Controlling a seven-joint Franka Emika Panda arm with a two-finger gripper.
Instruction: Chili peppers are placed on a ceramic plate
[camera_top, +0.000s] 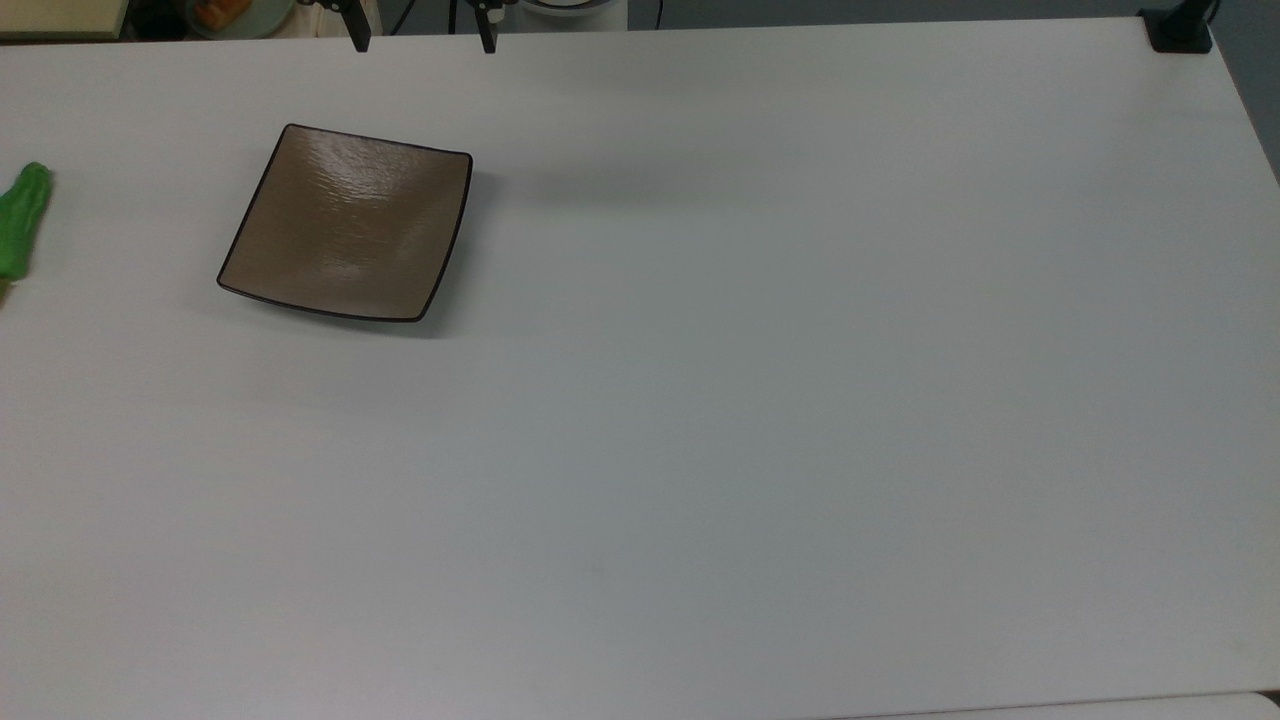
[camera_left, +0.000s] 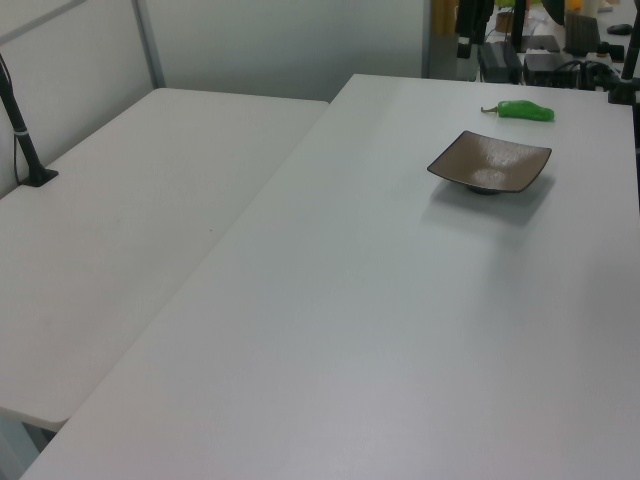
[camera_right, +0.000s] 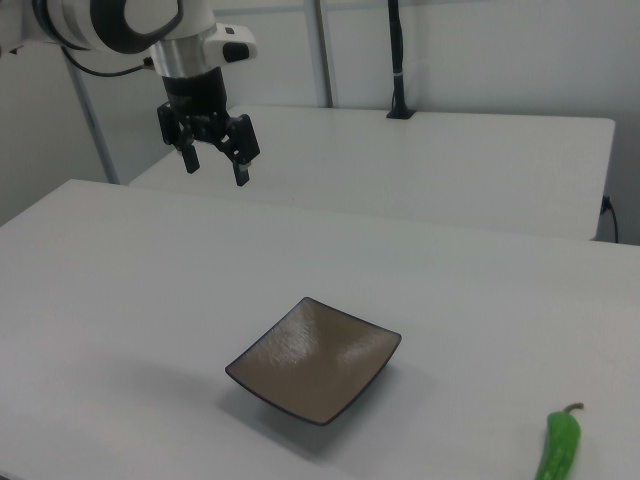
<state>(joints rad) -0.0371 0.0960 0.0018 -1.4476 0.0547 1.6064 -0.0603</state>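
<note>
Hanging above the white table (camera_right: 120, 300) in the right view, the gripper (camera_right: 214, 163) was seen wide-jawed, well apart from the empty ceramic plate (camera_right: 314, 372) and the chili pepper (camera_right: 558, 448).

Empty ceramic plate (camera_top: 350, 225) on white table (camera_top: 760, 400), chili pepper (camera_top: 22, 220) well apart at the top view's left edge

White table (camera_top: 700, 450), bare surface. Second white table (camera_left: 120, 230) alongside it. Black pole (camera_right: 397, 60) clamped at the second table's far edge.
</note>
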